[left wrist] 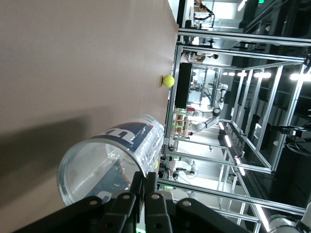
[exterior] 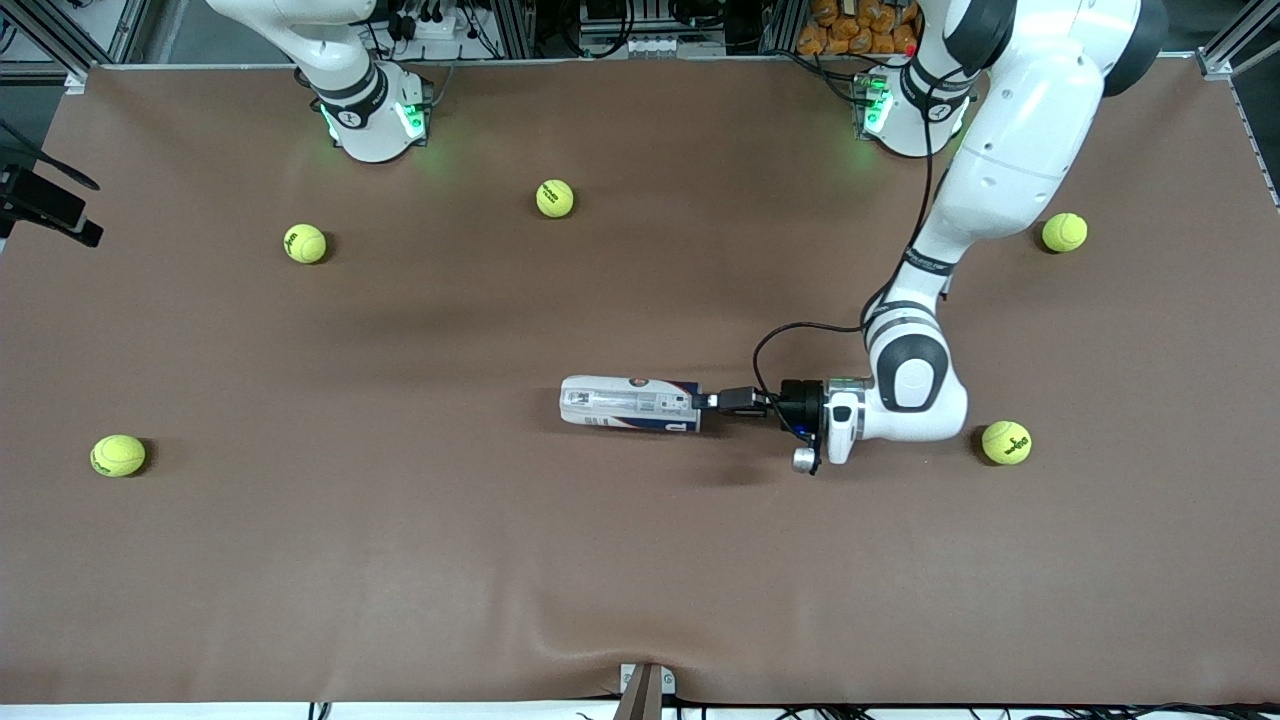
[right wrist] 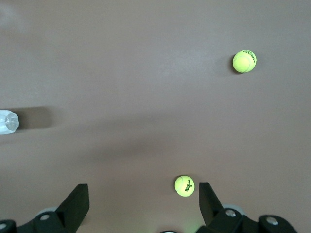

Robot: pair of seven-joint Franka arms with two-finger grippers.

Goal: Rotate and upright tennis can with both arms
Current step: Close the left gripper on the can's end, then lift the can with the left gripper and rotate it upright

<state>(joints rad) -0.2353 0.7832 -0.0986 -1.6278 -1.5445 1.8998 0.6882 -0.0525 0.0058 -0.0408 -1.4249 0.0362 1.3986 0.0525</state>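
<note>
The tennis can (exterior: 628, 403) is held on its side in the air over the middle of the brown table (exterior: 640, 560), its dark label band toward the left arm's end. My left gripper (exterior: 708, 402) is level with the table and shut on the can's rim at that end. In the left wrist view the fingers (left wrist: 138, 187) pinch the silvery rim of the can (left wrist: 112, 160), whose clear end faces the camera. My right gripper (right wrist: 142, 194) is open and empty, high over the table. The right arm waits near its base (exterior: 370, 115). The can's end (right wrist: 7, 122) shows in the right wrist view.
Several yellow-green tennis balls lie scattered: one (exterior: 1006, 442) beside the left arm's wrist, one (exterior: 1064, 232) near the left arm's base, others (exterior: 555, 198) (exterior: 304, 243) near the right arm's base, one (exterior: 118, 455) at the right arm's end of the table.
</note>
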